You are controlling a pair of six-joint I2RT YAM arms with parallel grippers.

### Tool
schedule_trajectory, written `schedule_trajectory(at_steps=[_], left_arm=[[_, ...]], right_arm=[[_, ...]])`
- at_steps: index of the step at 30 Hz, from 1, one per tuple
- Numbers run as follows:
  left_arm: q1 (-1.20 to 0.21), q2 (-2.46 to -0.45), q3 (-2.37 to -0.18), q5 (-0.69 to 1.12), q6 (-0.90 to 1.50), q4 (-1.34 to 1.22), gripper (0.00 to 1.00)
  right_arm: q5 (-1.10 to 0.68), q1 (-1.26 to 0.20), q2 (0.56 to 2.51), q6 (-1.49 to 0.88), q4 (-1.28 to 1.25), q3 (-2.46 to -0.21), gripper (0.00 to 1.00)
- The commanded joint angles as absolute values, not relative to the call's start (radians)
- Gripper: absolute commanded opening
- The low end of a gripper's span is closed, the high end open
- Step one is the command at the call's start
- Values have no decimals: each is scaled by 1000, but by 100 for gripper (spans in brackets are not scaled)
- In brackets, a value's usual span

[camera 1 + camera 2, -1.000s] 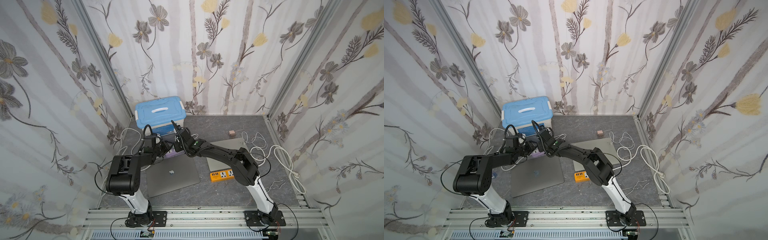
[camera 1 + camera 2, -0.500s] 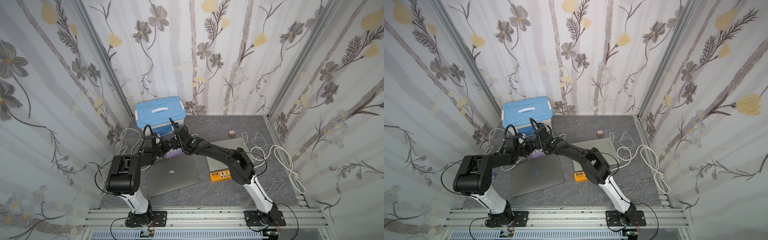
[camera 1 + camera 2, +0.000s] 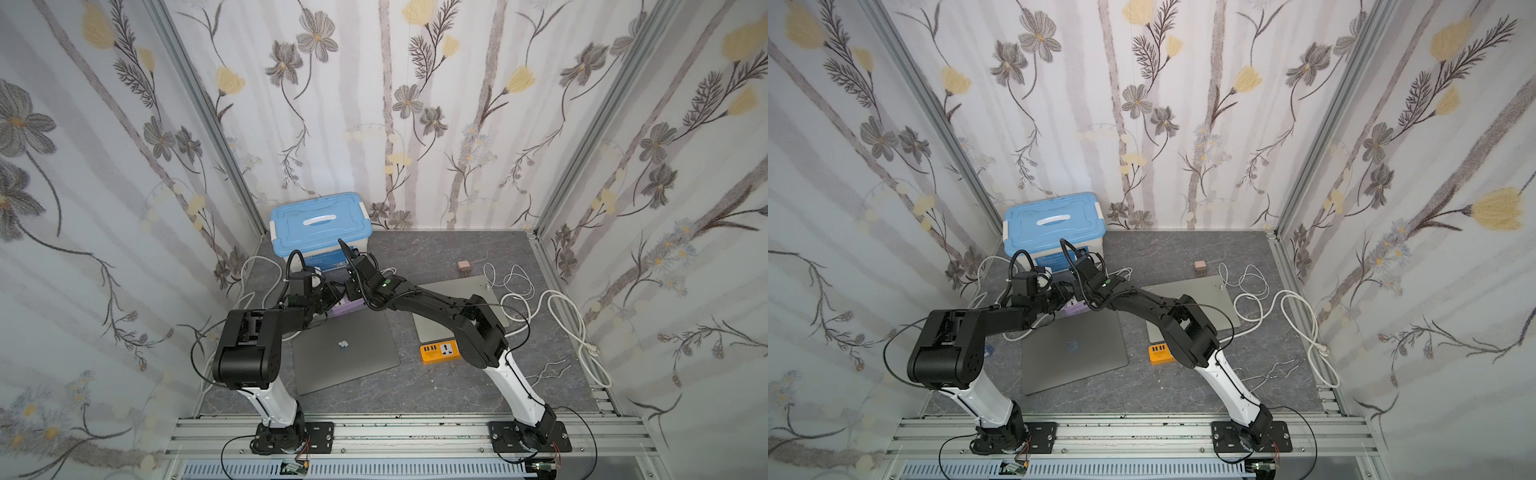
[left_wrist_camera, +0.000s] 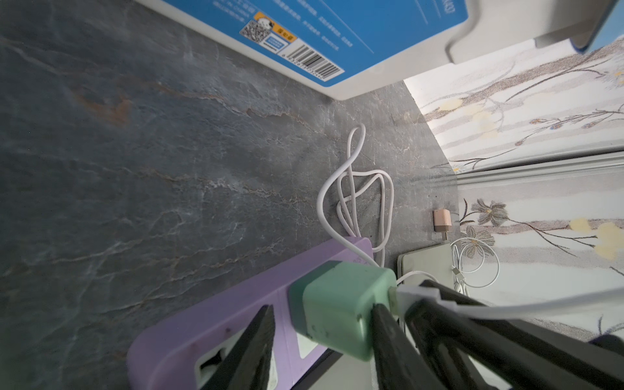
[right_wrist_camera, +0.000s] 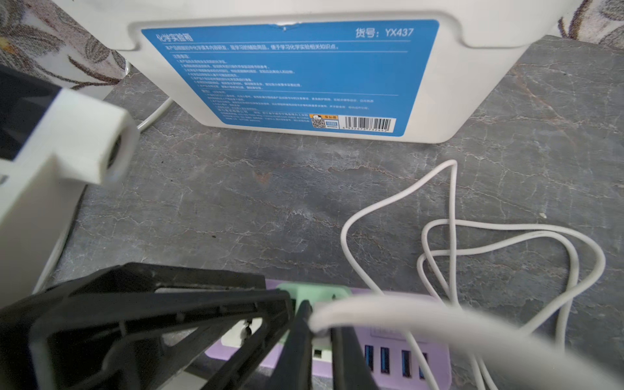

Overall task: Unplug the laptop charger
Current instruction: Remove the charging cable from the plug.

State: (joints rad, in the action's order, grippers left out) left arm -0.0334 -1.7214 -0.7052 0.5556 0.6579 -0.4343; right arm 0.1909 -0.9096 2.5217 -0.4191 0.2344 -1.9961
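Gripping step: left fingers (image 4: 256, 341) sit part-open astride the mint-green cube charger (image 4: 337, 310), plugged into the lilac power strip (image 4: 209, 324) at twelve o'clock of the dark-grey laptop (image 3: 345, 353). Right fingers (image 5: 300, 337) pinch its white cable (image 5: 422, 317). Next probably needs a straight outward pull.

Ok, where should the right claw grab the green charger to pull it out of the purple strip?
Take the green charger by its flat side faces, coming from its free end. It is a block standing out of the purple strip; the thin white cable at that end would probably slip or strain.
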Motion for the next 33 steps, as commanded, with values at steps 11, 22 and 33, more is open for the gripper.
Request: schedule_trajectory(at_steps=[11, 22, 33], left_arm=[[-38, -1748, -689, 468, 614, -164, 48], [-38, -1758, -693, 460, 617, -152, 48], [-38, -1772, -699, 445, 624, -137, 47]], right_arm=[[193, -916, 2515, -434, 209, -2003, 3], [163, -905, 2500, -439, 212, -2001, 3], [208, -916, 2500, -428, 242, -2016, 3]])
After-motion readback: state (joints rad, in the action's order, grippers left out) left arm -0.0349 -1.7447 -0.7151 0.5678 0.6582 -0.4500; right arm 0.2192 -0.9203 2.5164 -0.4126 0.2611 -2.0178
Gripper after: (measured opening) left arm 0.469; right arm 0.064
